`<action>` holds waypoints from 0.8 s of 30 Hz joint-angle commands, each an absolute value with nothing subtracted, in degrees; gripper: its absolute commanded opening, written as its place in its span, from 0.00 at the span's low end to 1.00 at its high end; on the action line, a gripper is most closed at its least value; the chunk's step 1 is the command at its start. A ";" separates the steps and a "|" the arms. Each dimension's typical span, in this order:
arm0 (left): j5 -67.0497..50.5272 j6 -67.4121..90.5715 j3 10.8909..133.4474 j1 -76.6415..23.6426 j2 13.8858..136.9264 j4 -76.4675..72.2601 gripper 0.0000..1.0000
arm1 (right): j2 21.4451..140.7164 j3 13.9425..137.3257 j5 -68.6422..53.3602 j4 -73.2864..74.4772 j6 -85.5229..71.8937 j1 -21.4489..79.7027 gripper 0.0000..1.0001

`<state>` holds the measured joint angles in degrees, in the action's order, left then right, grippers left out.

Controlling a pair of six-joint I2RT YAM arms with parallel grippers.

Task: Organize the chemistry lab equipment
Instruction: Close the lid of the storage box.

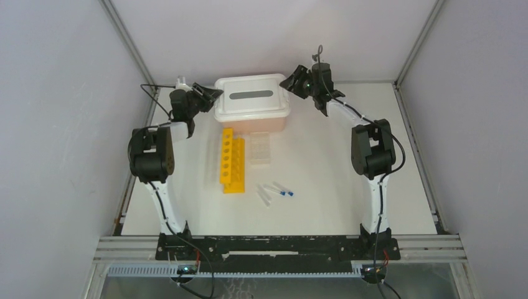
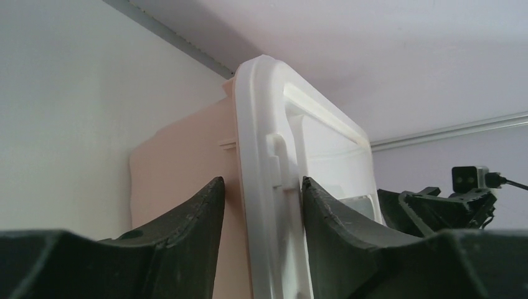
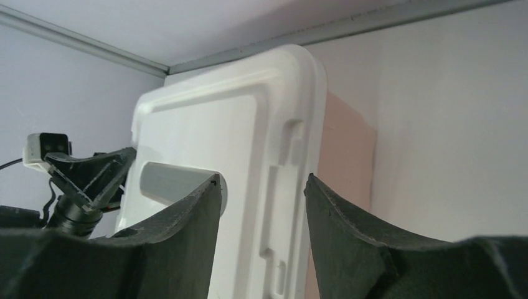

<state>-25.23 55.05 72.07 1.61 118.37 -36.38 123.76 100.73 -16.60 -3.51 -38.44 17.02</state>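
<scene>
Reads as the lid-off step on the pink bin (image 1: 252,126) at 12 o'clock of the table (image 1: 336,187), judging from an arm parked at each end.

Seeing left gripper (image 1: 215,94) at the 9 o'clock end of the white slotted lid (image 1: 249,107). Jaws partway open, straddling the rim tab. One finger on or just beside the tab, sliver of gap at the other, nothing clamped yet.

Seeing right gripper (image 1: 289,81) at the 3 o'clock end. Jaws partway open, astride the lid edge, holding nothing.

Lab kit at 6 o'clock of the bin:
- long yellow rack (image 1: 229,159) just beside clear gridded rack (image 1: 260,149), yellow at 9 o'clock of clear
- loose blue-capped tubes (image 1: 281,191) at 5 o'clock of the racks, well apart from both grippers

To do it well:
- Seat both finger pairs fully over the rim before squeezing; avoid biting only the tab's lip.
- Pinch lid only, not the pink wall under it; otherwise risk of lifting the whole bin.
- Squeeze both ends evenly, then lift straight up together; risk of tilt and jam with an uneven lift.
- Keep lid level and carry it out to 3 or 9 o'clock, never over racks and tubes.
- Watch for the bin sliding toward 6 o'clock into the racks.
</scene>
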 commanded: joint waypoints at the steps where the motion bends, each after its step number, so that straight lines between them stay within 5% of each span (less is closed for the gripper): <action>1: -21.62 52.29 71.96 0.93 118.12 -31.26 0.51 | 125.04 102.17 -17.18 -2.79 -37.47 17.45 0.59; 5: -21.01 52.19 71.98 0.71 118.47 -30.67 0.50 | 124.78 101.31 -17.23 -3.11 -37.35 17.66 0.59; 12: -20.67 54.03 71.18 0.77 114.61 -34.53 0.67 | 118.36 98.00 -14.47 -6.05 -33.23 16.92 0.59; 24: -16.09 54.49 65.30 -0.31 102.11 -40.08 0.73 | 98.38 84.21 -0.62 -1.81 -13.47 23.11 0.61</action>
<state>-18.63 55.53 67.96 0.95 109.93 -36.03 106.78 88.40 -8.43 -2.72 -25.02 18.00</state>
